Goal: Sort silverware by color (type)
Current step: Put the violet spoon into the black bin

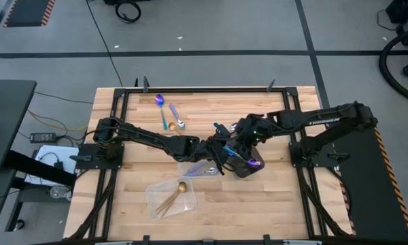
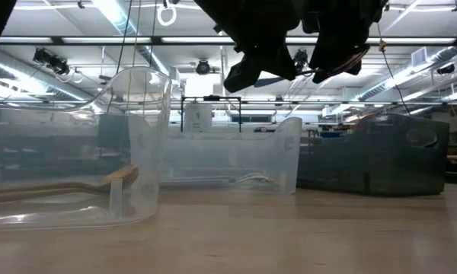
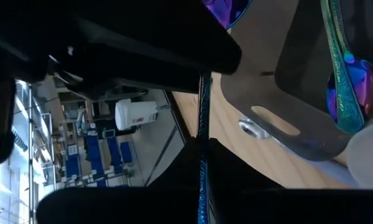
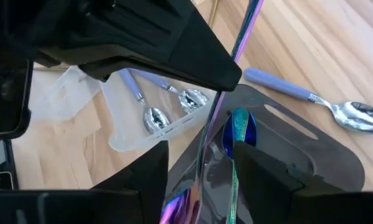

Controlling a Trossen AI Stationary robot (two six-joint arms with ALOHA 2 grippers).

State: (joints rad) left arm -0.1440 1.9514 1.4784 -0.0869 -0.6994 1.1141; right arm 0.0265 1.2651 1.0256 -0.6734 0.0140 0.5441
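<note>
My left gripper (image 1: pixel 214 151) (image 3: pixel 202 180) is shut on a slim iridescent utensil (image 4: pixel 233 56) at the table's middle. My right gripper (image 1: pixel 236 148) (image 4: pixel 205 180) is open just above the dark tray (image 1: pixel 248 170). Its fingers stand on either side of the same utensil, apart from it. An iridescent spoon (image 4: pixel 239 127) lies in the tray. Two silver spoons (image 4: pixel 155 118) lie in a clear container (image 1: pixel 200 169). Gold utensils (image 1: pixel 171 196) lie in another clear container (image 1: pixel 170 199). An iridescent spoon (image 1: pixel 160 101), a gold one (image 1: pixel 164 122) and a lilac-handled silver spoon (image 1: pixel 177 118) lie on the table farther back. My left gripper pinches the iridescent utensil's thin handle (image 3: pixel 202 124) between its two fingers. The handle sticks out past the fingertips toward the right gripper. The utensil is lifted clear and slants down over the dark tray.
The two clear containers and the dark tray (image 2: pixel 381 164) stand close together at the table's near middle. The wooden table (image 1: pixel 136 170) is bare at the near left and far right. Black frame rails (image 1: pixel 204 89) run along its edges.
</note>
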